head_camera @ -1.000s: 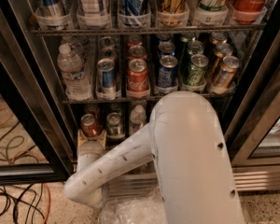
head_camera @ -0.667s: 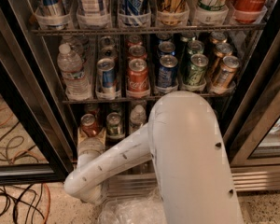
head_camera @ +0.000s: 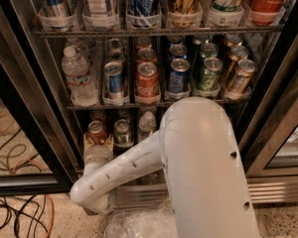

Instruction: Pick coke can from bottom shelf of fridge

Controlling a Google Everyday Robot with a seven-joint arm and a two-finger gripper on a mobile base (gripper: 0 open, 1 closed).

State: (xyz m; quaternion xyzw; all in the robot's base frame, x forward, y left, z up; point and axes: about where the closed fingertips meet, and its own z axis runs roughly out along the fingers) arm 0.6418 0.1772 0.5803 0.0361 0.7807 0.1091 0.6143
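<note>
At the fridge's bottom shelf, the gripper is at the coke can. The jaws are part open. Clasp mid-body, then draw straight out.

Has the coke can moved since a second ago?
No. The coke can stays right beside the neighbouring can; the gripper sits just below it.

The coke can is dull red with a silver top, at the left of the bottom shelf of dark wire; the cream gripper sits just below it. The arm is white, dotted with small dark holes. One rack up stand a bright red can with white script, then a blue can, a green can and a gold can to its right. The fridge frame is black, its base panel ribbed steel; orange and black cables cross the speckled beige floor
</note>
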